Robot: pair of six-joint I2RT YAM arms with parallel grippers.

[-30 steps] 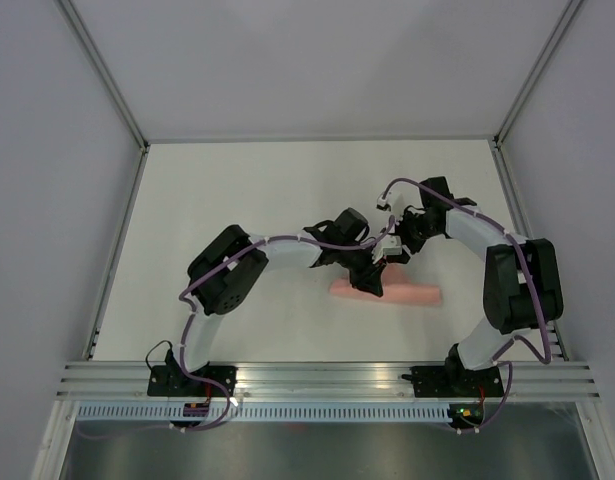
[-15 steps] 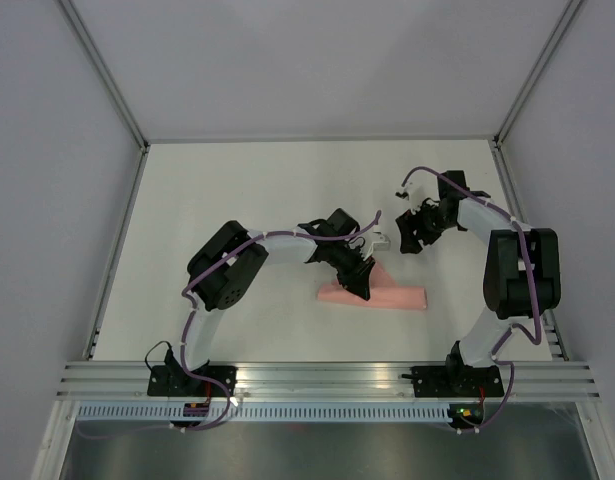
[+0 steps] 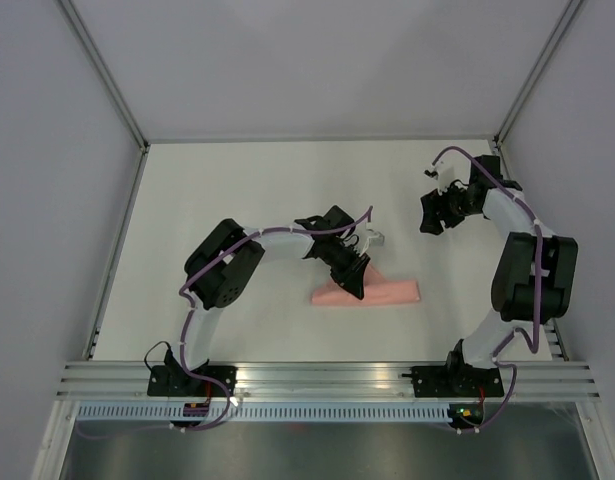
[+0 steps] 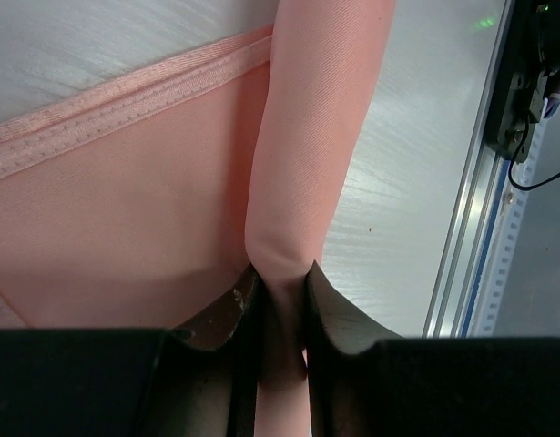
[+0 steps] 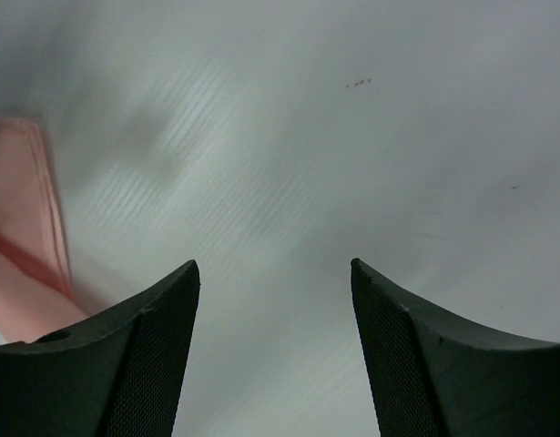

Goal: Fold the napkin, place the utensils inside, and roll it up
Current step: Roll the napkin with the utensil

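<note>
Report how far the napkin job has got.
Not done yet, by the look of it: the napkin lies on the table as a slim folded strip, part of it rolled. In hand: the left gripper is clamped on that rolled part. The right gripper hangs open over bare table, apart from the cloth. No utensils show, so whether they are inside I cannot tell. Still to do: finishing the roll and letting go.

The napkin (image 3: 387,293) lies on the table (image 3: 247,190), at about four o'clock from the table's middle, its length running from nine to three. The left gripper (image 3: 351,288) sits near its middle (from the wrist view, a ridge of the cloth is caught between the two fingers (image 4: 339,319)). The right gripper (image 3: 432,218) hangs well apart, at about one o'clock from the napkin, over bare table.
</note>
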